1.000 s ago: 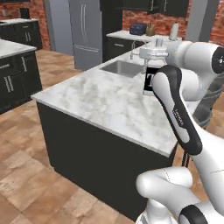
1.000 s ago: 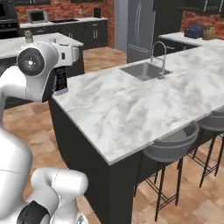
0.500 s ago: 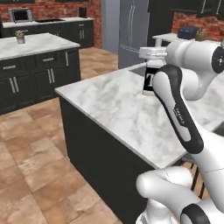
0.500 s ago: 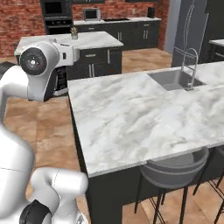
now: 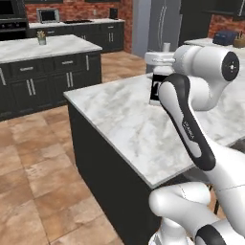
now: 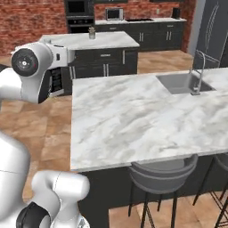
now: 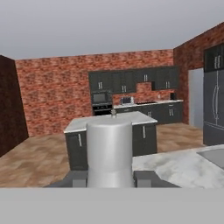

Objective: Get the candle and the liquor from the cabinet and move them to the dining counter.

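Observation:
My gripper (image 5: 160,64) is shut on the liquor (image 5: 155,89), a square black bottle with a white "T" label, held upright in front of the dining counter (image 5: 119,119). From the right base view the liquor (image 6: 55,81) hangs under the gripper (image 6: 61,61), left of the dining counter (image 6: 133,116). In the hand view the bottle's pale stopper (image 7: 109,148) stands between the two fingertips (image 7: 75,177). The candle and the cabinet are out of view.
A steel sink (image 6: 180,83) with a faucet (image 6: 198,71) is set in the counter's far side. A second marble island (image 5: 45,48) on dark drawers stands beyond, with a small pot (image 6: 92,32) on it. A grey stool (image 6: 162,176) sits at the near edge.
The whole picture has swung, so the base has moved: the counter's corner now lies under the arm. The bottle stays in the grip, unchanged.

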